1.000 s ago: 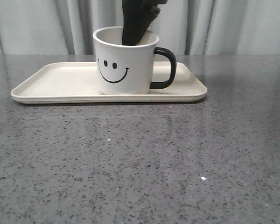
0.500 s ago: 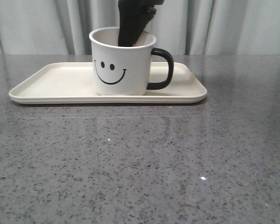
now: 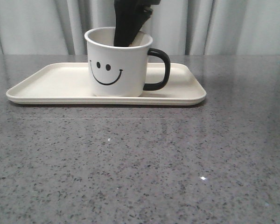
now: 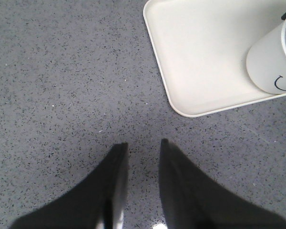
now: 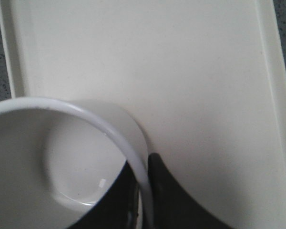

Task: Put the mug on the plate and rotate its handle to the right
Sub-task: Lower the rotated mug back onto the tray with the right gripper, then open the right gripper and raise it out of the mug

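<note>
The white mug (image 3: pixel 117 65) with its black smiley face stands upright on the cream plate (image 3: pixel 51 81), its black handle (image 3: pixel 159 69) pointing right in the front view. My right gripper (image 5: pixel 144 164) is shut on the mug's rim (image 5: pixel 133 162), one finger inside the cup and one outside its back wall. In the front view its black fingers (image 3: pixel 128 23) reach down into the mug from above. My left gripper (image 4: pixel 142 143) hangs open over bare countertop, beside the plate's corner (image 4: pixel 181 107), holding nothing. The mug (image 4: pixel 274 62) shows at that view's edge.
The grey speckled countertop (image 3: pixel 140 163) stretches in front of the plate. A pale curtain (image 3: pixel 233 25) hangs behind the table's back edge.
The mug, held by my right gripper, has shifted a little to the left, and the plate's left end has slid left with it. The handle still points right.
</note>
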Tool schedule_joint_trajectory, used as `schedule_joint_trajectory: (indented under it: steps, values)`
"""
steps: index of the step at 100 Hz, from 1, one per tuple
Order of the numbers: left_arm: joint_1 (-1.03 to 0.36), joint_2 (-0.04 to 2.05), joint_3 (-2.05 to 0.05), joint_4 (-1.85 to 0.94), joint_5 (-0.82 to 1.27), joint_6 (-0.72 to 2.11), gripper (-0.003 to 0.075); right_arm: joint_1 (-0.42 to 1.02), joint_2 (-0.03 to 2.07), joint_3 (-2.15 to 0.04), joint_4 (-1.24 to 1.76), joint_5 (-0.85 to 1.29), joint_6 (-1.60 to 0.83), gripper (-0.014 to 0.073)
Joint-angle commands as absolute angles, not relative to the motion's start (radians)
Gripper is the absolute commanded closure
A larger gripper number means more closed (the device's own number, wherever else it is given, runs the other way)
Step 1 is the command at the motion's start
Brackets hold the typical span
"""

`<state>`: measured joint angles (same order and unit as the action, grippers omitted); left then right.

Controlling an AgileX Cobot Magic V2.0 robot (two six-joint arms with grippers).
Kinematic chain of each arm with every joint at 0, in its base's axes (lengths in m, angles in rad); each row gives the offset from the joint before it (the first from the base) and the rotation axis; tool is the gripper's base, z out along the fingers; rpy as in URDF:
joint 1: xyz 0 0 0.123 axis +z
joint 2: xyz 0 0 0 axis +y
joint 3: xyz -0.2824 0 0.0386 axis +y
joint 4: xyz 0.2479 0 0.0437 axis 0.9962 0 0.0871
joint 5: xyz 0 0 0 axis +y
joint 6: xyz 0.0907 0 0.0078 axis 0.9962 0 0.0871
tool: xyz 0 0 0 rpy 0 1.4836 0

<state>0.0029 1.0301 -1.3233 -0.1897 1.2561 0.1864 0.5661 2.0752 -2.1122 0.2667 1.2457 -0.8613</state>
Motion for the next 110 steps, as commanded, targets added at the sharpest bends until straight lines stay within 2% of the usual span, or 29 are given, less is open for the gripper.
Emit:
schedule_joint_trajectory:
  steps: [1,43,63,95,110]
  values:
    - [0.006,1.017,-1.345,-0.212,1.202,0.187,0.0553,0.567,2.029,-2.142,0.301,1.294,-0.874,0.0656]
    - [0.006,1.017,-1.345,-0.212,1.2,0.186,0.0553,0.567,2.05,-2.145,0.325,1.295,-0.874,0.0654]
    - [0.006,1.017,-1.345,-0.212,1.198,0.187,0.0553,0.567,2.05,-2.145,0.326,1.295,-0.874,0.0576]
    - [0.006,1.017,-1.345,-0.212,1.198,0.187,0.0553,0.567,2.05,-2.145,0.326,1.291,-0.874,0.0572]
    - [0.006,1.017,-1.345,-0.213,1.198,0.187,0.0553,0.567,2.048,-2.145,0.326,1.29,-0.874,0.0505]
